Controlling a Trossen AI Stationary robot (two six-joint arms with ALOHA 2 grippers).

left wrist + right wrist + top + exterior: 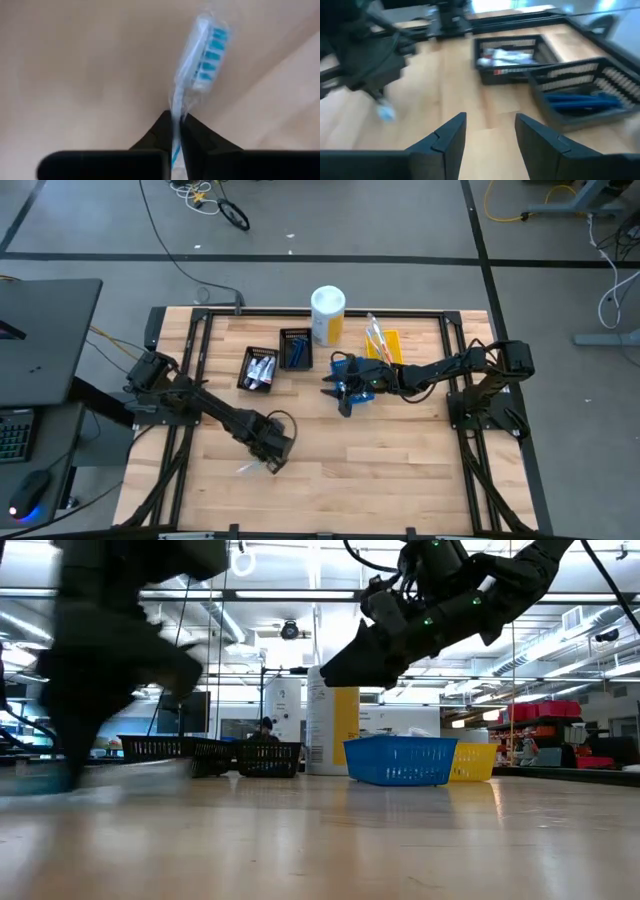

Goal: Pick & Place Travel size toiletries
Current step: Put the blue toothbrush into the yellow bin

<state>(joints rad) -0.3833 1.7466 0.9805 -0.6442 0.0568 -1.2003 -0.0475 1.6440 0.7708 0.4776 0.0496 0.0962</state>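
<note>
A light-blue and white toothbrush (207,55) in clear wrap sits in my shut left gripper (176,131), which is over the near-left part of the table (268,461). The right wrist view shows its head (385,112) below that gripper. My right gripper (490,131) is open and holds nothing. It hangs above the blue tray (400,760), at mid-table in the high view (338,395). One black tray holds white tubes (512,57), another holds dark blue razors (585,100), and several toothbrushes (378,338) lie in the yellow tray. My left gripper pinches the toothbrush's slim handle (176,112) between its two fingertips (197,137). The brush lies across the fingers, and its bristled head (211,50) sticks out beyond them. Whether any part of it rests on the table, I cannot tell.
A tall white-and-yellow canister (327,315) stands at the far edge behind the trays. Two black trays (262,369) (296,348), the blue tray (357,377) and the yellow tray (390,345) form a row across the far half. The table's near half is bare wood (380,470).
</note>
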